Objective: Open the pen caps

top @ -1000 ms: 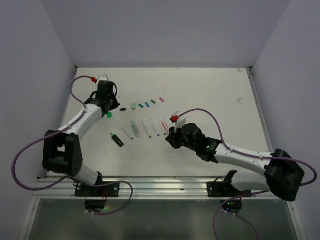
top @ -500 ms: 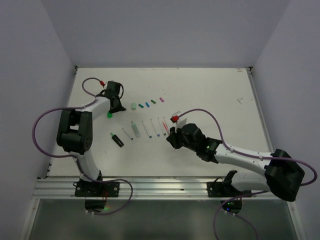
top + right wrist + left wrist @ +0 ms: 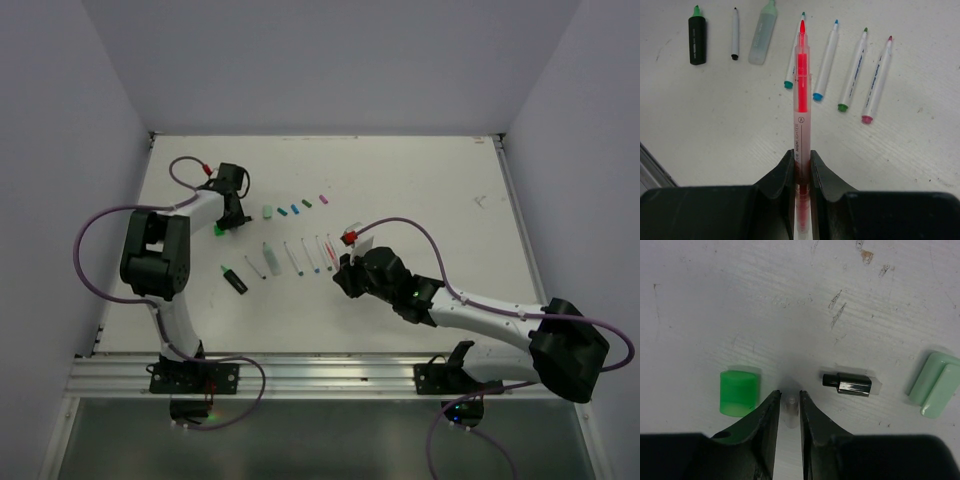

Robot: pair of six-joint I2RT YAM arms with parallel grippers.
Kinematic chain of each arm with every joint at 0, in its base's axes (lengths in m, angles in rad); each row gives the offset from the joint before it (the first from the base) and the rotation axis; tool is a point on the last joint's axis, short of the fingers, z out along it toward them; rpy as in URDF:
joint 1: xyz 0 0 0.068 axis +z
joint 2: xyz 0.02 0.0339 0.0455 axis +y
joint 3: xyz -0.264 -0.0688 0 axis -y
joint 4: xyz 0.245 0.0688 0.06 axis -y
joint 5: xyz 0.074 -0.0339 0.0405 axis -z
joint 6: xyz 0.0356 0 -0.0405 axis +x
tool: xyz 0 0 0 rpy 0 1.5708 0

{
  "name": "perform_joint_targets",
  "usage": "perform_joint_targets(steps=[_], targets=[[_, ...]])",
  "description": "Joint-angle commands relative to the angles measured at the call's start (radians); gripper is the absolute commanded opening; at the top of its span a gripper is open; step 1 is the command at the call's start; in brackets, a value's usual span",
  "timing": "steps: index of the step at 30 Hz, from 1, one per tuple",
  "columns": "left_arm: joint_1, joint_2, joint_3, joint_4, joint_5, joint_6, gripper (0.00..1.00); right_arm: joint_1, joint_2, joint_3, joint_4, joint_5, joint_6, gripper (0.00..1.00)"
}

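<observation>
The left gripper (image 3: 789,395) points down at the scuffed white table (image 3: 715,300), its dark jaws only a sliver apart. A small clear cap (image 3: 789,409) stands between them (whether they pinch it is unclear). A bright green cap (image 3: 740,392) lies just left of the jaws. A black cap (image 3: 847,383) lies on its side to the right, and a pale green cap (image 3: 935,385) sits farther right.

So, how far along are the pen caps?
Done: seven loose pens show bare tips; the bright green cap and black cap lie apart. In hand: the right pincer grips the red pen, tip bare; a clear cap sits inside the left pincer. Left: probably only setting these down.
</observation>
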Motion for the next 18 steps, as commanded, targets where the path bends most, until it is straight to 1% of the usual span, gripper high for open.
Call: perform_joint_targets(steps=[1,2,6,9,12,13,15,16,17,18], targets=[[0.010,0.008,0.039,-0.010,-0.027,0.022,0.26,-0.003,-0.008,0.010,0.007,0.012,-0.004,0.00],[0.010,0.006,0.041,-0.012,-0.027,0.020,0.29,-0.001,-0.009,0.011,0.007,0.007,-0.005,0.00],[0.010,-0.006,0.044,-0.015,-0.011,0.013,0.29,-0.001,-0.020,0.004,0.014,0.000,-0.018,0.00],[0.010,-0.047,0.044,-0.025,0.012,0.004,0.29,-0.001,-0.026,0.017,0.014,-0.011,-0.030,0.00],[0.007,-0.134,0.038,-0.030,0.087,-0.006,0.33,-0.001,-0.003,0.049,0.009,-0.051,-0.031,0.00],[0.007,-0.195,0.035,-0.032,0.098,-0.009,0.36,-0.001,0.010,0.059,0.010,-0.062,-0.028,0.00],[0.007,-0.262,0.029,-0.035,0.123,-0.012,0.39,-0.001,0.053,0.096,0.023,-0.101,-0.012,0.00],[0.007,-0.327,0.030,-0.041,0.126,-0.012,0.43,0.000,0.072,0.111,0.026,-0.112,-0.004,0.00],[0.007,-0.361,0.035,-0.045,0.126,-0.004,0.46,0.005,0.090,0.149,0.027,-0.135,0.007,0.00],[0.007,-0.425,0.041,-0.053,0.124,0.000,0.48,0.007,0.139,0.172,0.018,-0.147,0.010,0.00]])
